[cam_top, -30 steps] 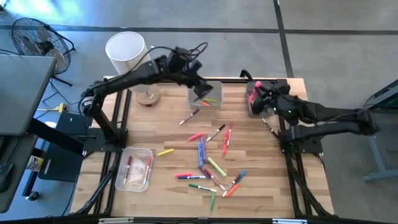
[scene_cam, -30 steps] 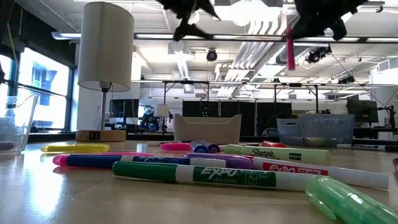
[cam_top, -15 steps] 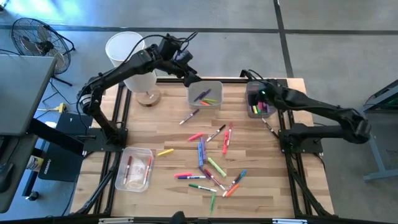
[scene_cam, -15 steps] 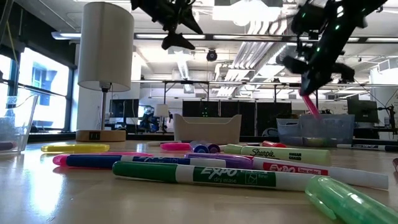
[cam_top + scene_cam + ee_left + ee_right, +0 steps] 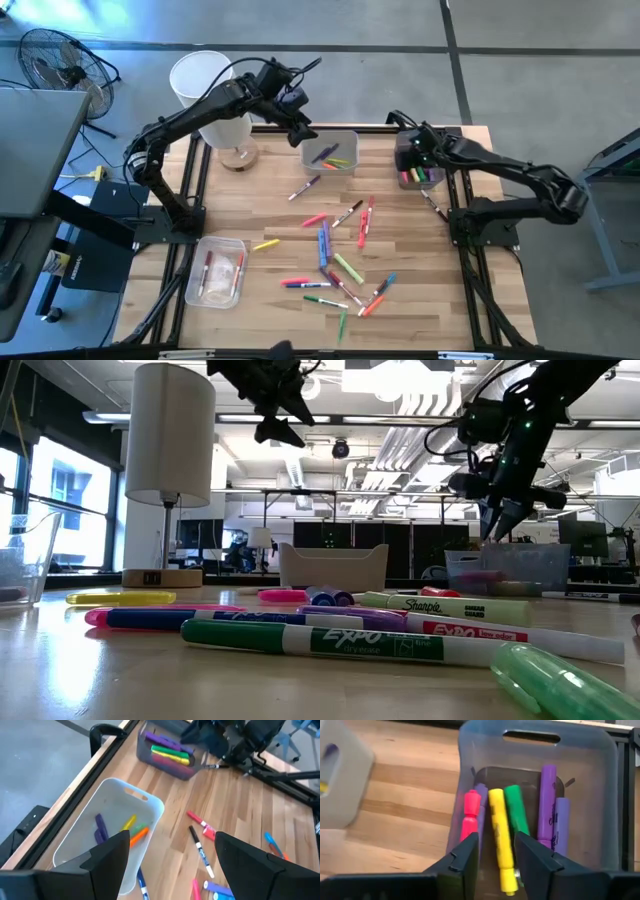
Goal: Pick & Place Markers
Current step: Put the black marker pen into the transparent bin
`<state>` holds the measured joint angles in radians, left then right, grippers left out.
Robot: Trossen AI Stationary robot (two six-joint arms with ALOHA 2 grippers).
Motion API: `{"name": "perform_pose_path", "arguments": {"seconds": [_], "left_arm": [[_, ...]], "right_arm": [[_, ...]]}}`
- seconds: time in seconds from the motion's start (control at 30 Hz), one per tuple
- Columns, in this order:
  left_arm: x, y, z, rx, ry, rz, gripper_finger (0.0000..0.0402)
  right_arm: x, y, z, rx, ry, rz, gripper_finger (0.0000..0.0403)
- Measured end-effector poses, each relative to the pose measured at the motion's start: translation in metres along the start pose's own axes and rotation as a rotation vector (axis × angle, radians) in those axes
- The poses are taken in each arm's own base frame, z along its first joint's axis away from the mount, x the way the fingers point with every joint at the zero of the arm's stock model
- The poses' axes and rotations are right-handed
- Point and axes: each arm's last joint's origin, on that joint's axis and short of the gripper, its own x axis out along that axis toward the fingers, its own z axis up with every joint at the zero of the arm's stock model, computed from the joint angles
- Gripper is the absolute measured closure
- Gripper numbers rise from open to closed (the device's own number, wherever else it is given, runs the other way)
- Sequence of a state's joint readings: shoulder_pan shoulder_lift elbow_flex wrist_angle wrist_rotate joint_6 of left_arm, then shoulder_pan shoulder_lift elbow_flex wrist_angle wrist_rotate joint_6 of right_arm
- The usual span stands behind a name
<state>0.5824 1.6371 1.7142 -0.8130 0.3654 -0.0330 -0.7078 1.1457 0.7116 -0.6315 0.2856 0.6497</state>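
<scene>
- Markers [image 5: 340, 265]: short thin pens in pink, red, orange, yellow, green, blue, purple, some w/ white barrels. Most lie scattered flat across the mid and near part of the wooden desk [image 5: 270, 215].
- Low view: green-capped EXPO marker [image 5: 330, 639] lies nearest, a Sharpie [image 5: 450, 606] behind it, pale green highlighter [image 5: 560, 680] at the near right edge.
- Grey bin [image 5: 535, 775] at the desk's far right holds 6 markers side by side: pink [image 5: 469, 820], yellow [image 5: 501, 837], green [image 5: 516, 812], 3 purple.
- White bin [image 5: 107, 827] at far centre holds purple, yellow, orange markers.
- Clear bin [image 5: 215, 272] at near left has a few red-ish pens inside.
- Right end effector [image 5: 412, 160]: just over the grey bin, fingers part-open w/ a gap, nothing held; pink marker lies in the bin just ahead of the fingers.
- Left end effector [image 5: 300, 130]: raised beside the white bin's left edge, fingers wide apart, empty.
- Other stuff: white lamp [image 5: 205, 85] on round wood base at far left of desk; floor fan [image 5: 55, 60] off the desk, far left.
- Nothing lies on top of the scattered markers; several cross or touch each other in the pile.
</scene>
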Motion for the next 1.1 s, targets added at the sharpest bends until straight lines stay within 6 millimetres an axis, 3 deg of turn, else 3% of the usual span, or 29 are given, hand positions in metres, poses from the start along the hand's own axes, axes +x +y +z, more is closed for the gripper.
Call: {"name": "perform_pose_path", "arguments": {"seconds": [0.17,0.43,0.77,0.93,1.1], "left_arm": [[0.000,0.000,-0.004,-0.020,0.037,0.002,0.0113],[0.003,-0.009,-0.006,-0.170,0.062,0.025,0.0113],[0.020,-0.065,-0.015,-0.243,0.059,0.175,0.0113],[0.025,-0.103,-0.025,-0.269,0.081,0.159,0.0113],[0.027,-0.124,-0.035,-0.285,0.125,0.159,0.0113]], "right_arm": [[-0.012,-0.003,0.001,0.038,-0.030,0.050,0.0270],[-0.040,-0.007,-0.001,-0.051,-0.038,0.283,0.0269],[-0.078,-0.020,-0.011,-0.095,-0.055,0.544,0.0269],[-0.086,-0.020,-0.030,-0.164,0.018,0.520,0.0282],[-0.089,-0.004,-0.050,-0.237,0.088,0.497,0.0313]]}}
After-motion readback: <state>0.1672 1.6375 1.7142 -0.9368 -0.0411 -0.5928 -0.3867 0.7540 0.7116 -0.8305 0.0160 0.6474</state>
